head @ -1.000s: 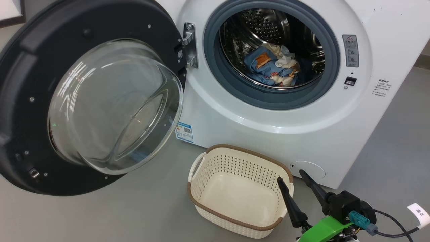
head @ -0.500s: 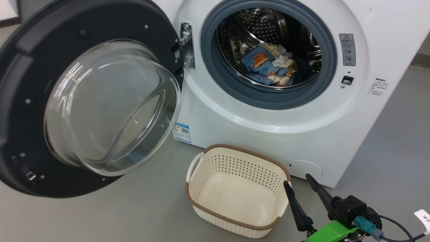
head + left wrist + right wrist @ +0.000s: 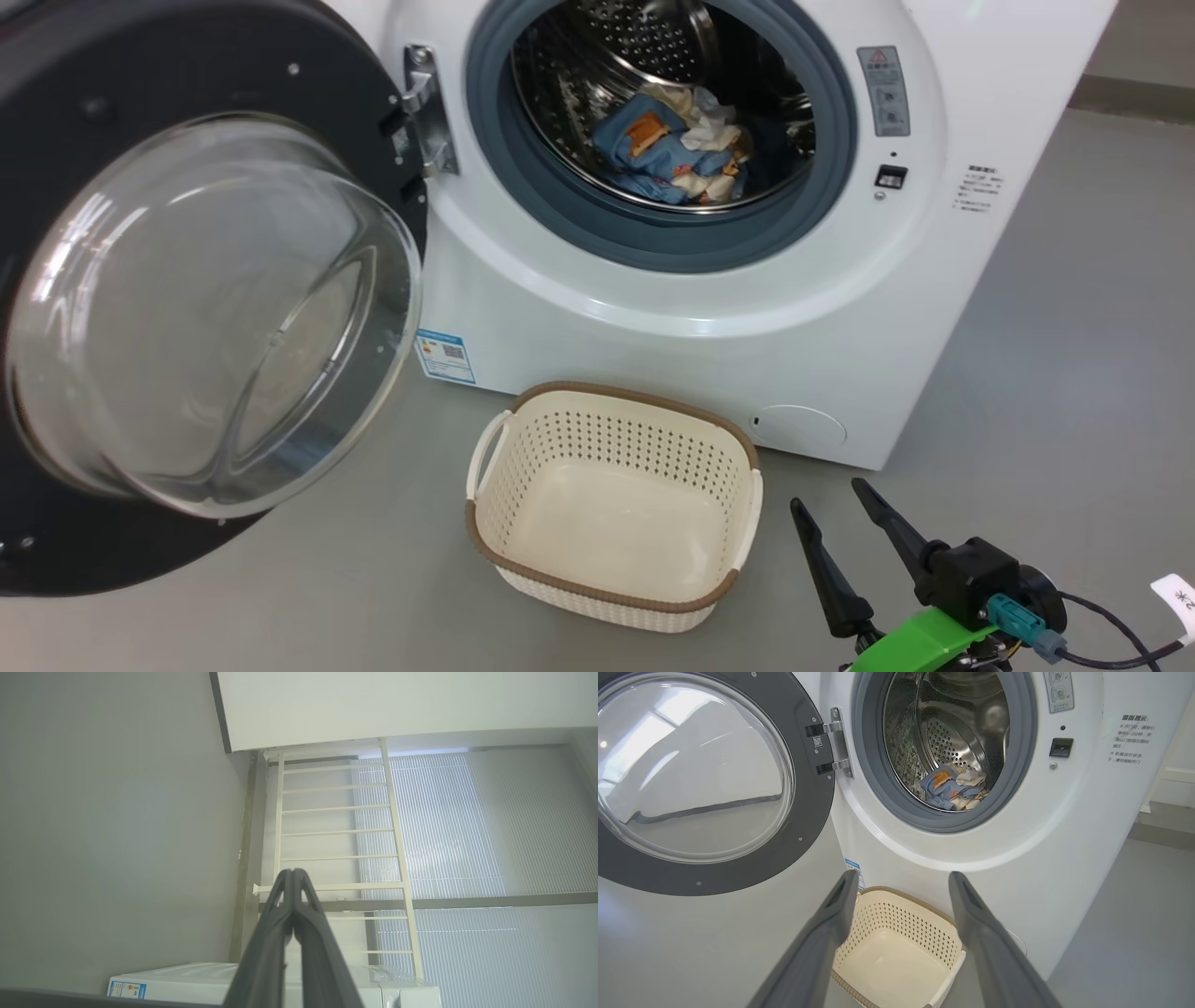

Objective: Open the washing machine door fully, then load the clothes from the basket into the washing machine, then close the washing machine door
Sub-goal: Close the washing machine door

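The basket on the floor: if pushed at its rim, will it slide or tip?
The basket is empty, thin perforated plastic, so probably light and quick to slide on the smooth floor. A push high on its rim may tip it.

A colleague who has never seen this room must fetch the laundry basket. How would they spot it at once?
Find the white front-loading washing machine with its round door swung open. On the grey floor right in front of it sits the basket. It alone is small, cream and perforated, with a brown woven-look rim, and is empty.
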